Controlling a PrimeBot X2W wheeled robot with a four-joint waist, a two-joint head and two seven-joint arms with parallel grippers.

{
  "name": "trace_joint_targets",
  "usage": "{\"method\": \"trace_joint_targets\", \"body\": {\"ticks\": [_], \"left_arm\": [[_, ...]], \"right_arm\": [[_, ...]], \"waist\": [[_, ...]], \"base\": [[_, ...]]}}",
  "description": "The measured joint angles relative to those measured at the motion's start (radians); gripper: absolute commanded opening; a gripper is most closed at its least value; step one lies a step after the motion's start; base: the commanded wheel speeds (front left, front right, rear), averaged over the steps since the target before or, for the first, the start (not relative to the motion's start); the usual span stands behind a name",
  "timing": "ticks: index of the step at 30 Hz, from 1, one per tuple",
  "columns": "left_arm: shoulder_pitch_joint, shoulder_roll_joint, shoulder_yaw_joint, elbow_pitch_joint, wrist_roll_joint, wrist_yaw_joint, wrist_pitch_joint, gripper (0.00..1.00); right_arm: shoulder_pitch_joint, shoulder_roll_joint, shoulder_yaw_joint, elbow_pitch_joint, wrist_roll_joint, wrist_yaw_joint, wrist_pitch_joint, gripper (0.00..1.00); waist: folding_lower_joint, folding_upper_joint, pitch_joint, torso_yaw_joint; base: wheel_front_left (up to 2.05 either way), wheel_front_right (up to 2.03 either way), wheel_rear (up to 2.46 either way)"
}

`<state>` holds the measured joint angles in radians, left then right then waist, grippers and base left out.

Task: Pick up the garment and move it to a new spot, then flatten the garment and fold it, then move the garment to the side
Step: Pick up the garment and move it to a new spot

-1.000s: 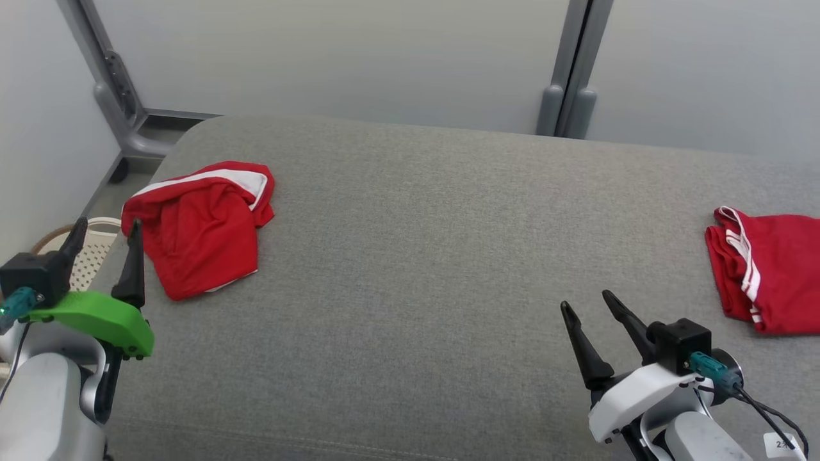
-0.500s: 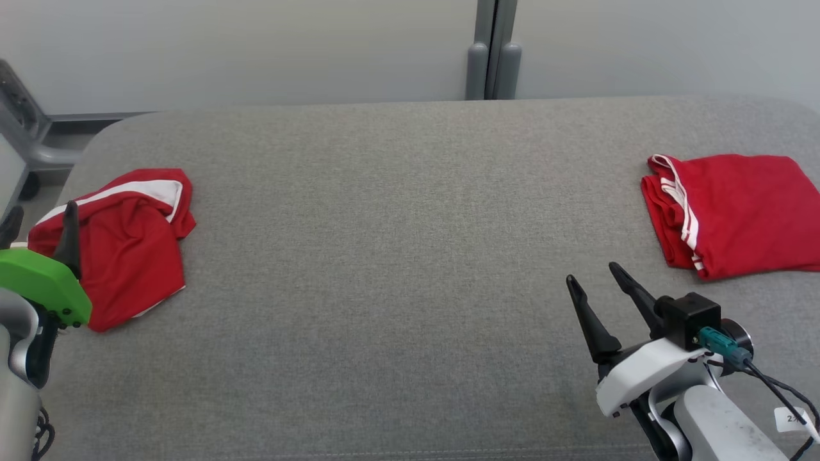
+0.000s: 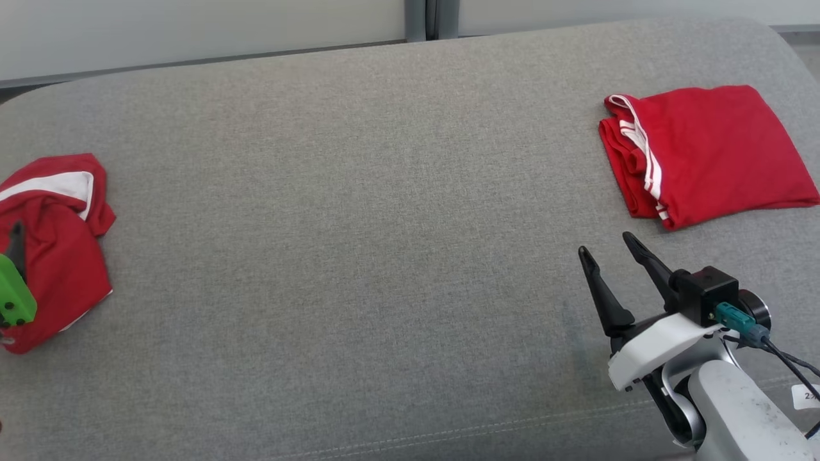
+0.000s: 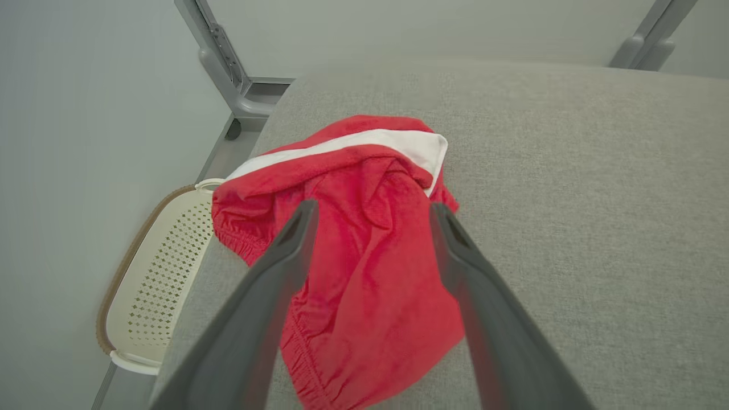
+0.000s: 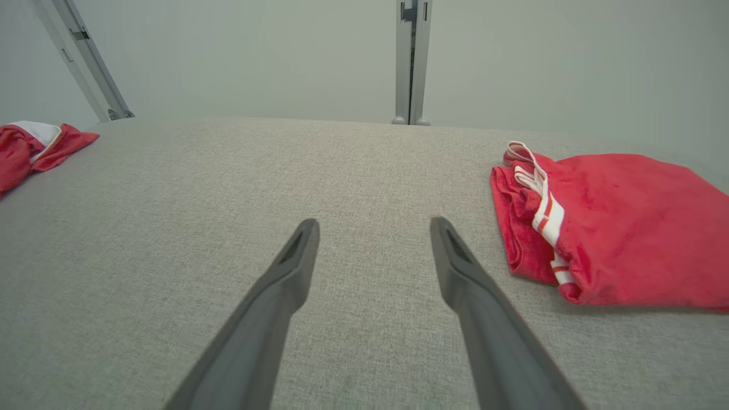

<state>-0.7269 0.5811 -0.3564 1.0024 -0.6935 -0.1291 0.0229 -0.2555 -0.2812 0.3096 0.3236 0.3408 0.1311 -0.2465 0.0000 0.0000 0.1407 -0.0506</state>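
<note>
The right gripper [image 3: 605, 243] is held out low in front of the robot. Its two long dark fingers [image 3: 604, 294] are spread wide with nothing between them, tips pointing forward and leaning a little to the robot's left. Behind them sit a white cover [image 3: 647, 349] and a black camera block [image 3: 708, 291] with a teal plug [image 3: 733, 317] and a dark cable [image 3: 788, 365] trailing off it, then the pale grey forearm [image 3: 743, 410]. The left gripper [image 4: 374, 206] is out at the robot's far left, jaws just as wide, gripping nothing. Its wrist wears a bright green cover [image 3: 13, 301], with one dark finger standing up above it.
</note>
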Motion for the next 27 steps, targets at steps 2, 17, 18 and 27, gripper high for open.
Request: {"method": "trace_joint_targets", "body": {"ticks": [2, 17, 18, 27], "left_arm": [[-0.012, 0.005, -0.012, 0.025, -0.012, 0.0, 0.03, 1.0], [-0.084, 0.006, -0.087, 0.224, -0.054, 0.002, 0.311, 1.0], [-0.088, 0.003, -0.088, 0.225, -0.054, 0.002, 0.307, 1.0], [-0.097, 0.011, -0.12, 0.231, -0.033, 0.001, 0.193, 0.0]], "right_arm": [[-0.004, -0.003, 0.0, -0.004, 0.0, 0.0, 0.002, 1.0], [-0.017, -0.026, -0.018, -0.036, -0.008, 0.0, 0.016, 1.0], [-0.017, -0.027, -0.021, -0.039, -0.008, 0.0, 0.018, 1.0], [-0.02, -0.024, -0.026, -0.051, -0.02, 0.0, 0.031, 1.0]], "waist": [[0.0, 0.0, 0.015, -0.012], [0.0, 0.0, 0.087, -0.059], [0.0, 0.0, 0.09, -0.059], [0.0, 0.0, 0.109, -0.052]], "base": [[0.0, 0.0, 0.0], [0.0, 0.0, 0.0], [0.0, 0.0, 0.0], [0.0, 0.0, 0.0]]}}
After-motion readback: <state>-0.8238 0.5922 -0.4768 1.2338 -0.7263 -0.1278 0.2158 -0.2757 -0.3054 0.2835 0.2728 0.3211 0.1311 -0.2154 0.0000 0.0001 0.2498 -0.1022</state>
